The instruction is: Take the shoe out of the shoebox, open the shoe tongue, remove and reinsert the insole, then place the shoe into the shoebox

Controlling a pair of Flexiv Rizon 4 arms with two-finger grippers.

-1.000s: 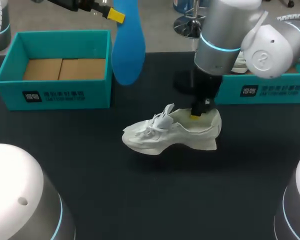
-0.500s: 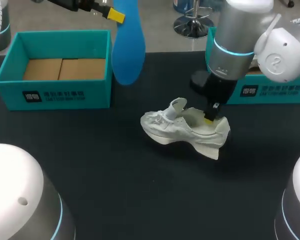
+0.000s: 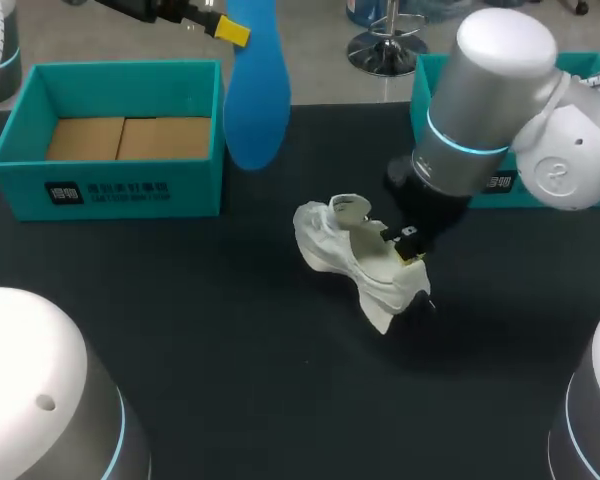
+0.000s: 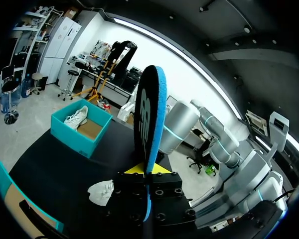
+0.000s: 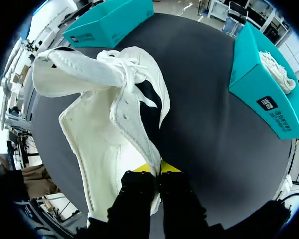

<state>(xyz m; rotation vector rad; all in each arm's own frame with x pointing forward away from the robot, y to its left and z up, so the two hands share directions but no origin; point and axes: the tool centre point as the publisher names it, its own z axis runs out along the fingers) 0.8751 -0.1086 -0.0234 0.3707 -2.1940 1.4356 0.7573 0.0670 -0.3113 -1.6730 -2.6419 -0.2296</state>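
Note:
The white shoe (image 3: 358,256) is tipped up over the dark table, toe toward the far side. My right gripper (image 3: 412,252) is shut on the rim of its heel opening. In the right wrist view the shoe (image 5: 102,119) hangs ahead of the gripper (image 5: 154,169), tongue and laces spread outward. High at the back, my left gripper (image 3: 229,30) is shut on the blue insole (image 3: 255,95), which hangs down beside the empty teal shoebox (image 3: 110,190). The left wrist view shows the insole (image 4: 152,112) standing edge-on between the fingers of that gripper (image 4: 148,169).
A second teal box (image 3: 432,75) at the back right, mostly behind my right arm, holds another white shoe (image 5: 276,67). Dark table (image 3: 230,340) spreads in front of the shoe.
My right arm has carried the shoe to the right and turned it, swinging the toe round and tipping the shoe up. The left arm and the insole have stayed still.

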